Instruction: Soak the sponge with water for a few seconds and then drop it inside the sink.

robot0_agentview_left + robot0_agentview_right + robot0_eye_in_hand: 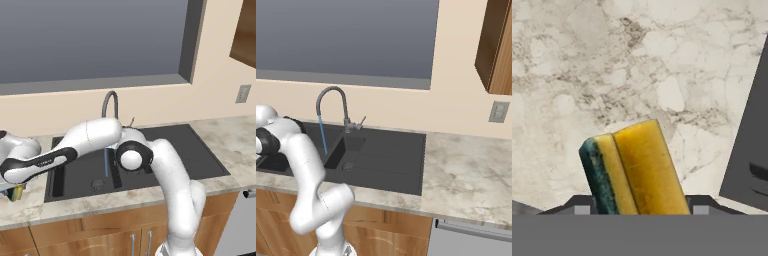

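The hand (641, 209) points down at the marble tabletop (612, 65), and the sponge (634, 167) stands between its two dark fingers (579, 207), yellow body on one side and dark green scrub layer on the other. The fingers sit against the sponge's two sides, but whether they are pressing it or only framing it cannot be told. In the hand view a dark corner of the sink (749, 145) lies off to the right of the sponge, apart from it. In the left base view the hand is at the far left edge of the picture, low over the tabletop to the left of the sink, with a bit of yellow and green sponge (18, 192) showing beneath it. The white arm (165, 175) rises from the lower right, bends at a dark round joint in front of the sink, and stretches its forearm leftward across the left basin, hiding part of the basin and the faucet base. Behind the arm, the grey gooseneck faucet (110, 102) curves over the sink, and a thin light-blue stream of water (106, 162) falls into the left basin near the round drain. Beyond the sink, a large grey window (95, 40) fills the wall, a wall outlet (243, 93) sits to the right, and wooden cabinet doors (100, 235) run below the tabletop.
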Robot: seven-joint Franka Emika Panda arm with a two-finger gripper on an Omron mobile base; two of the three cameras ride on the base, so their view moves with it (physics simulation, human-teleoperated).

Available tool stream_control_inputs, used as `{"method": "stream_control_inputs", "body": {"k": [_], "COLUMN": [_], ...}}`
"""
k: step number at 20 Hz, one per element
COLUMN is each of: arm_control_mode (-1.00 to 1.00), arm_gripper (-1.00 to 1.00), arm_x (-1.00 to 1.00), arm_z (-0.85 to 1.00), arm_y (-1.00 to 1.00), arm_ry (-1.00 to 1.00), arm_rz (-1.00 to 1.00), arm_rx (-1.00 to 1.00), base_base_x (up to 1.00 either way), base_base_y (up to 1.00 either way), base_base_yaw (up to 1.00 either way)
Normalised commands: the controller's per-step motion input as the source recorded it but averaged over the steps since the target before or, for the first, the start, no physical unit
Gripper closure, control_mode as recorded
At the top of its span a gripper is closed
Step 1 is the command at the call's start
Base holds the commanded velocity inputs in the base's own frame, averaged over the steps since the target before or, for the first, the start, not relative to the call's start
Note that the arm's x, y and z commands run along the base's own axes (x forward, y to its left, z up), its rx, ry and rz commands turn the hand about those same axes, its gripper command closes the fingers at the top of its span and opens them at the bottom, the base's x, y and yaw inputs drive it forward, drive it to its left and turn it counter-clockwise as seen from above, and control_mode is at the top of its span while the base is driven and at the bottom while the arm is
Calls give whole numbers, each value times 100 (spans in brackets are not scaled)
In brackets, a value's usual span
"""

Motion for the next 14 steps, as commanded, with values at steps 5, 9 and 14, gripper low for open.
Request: {"method": "stream_control_inputs", "body": {"k": [5, 9, 14], "arm_control_mode": [-100, -100, -100], "arm_gripper": [100, 100, 100], "arm_x": [-19, 0, 0], "arm_z": [0, 26, 53], "arm_y": [-89, -70, -45], "arm_ry": [-8, -13, -14], "arm_rz": [0, 0, 0], "arm_rx": [11, 14, 18], "base_base_x": [0, 0, 0], "base_base_y": [0, 0, 0], "base_base_yaw": [0, 0, 0]}}
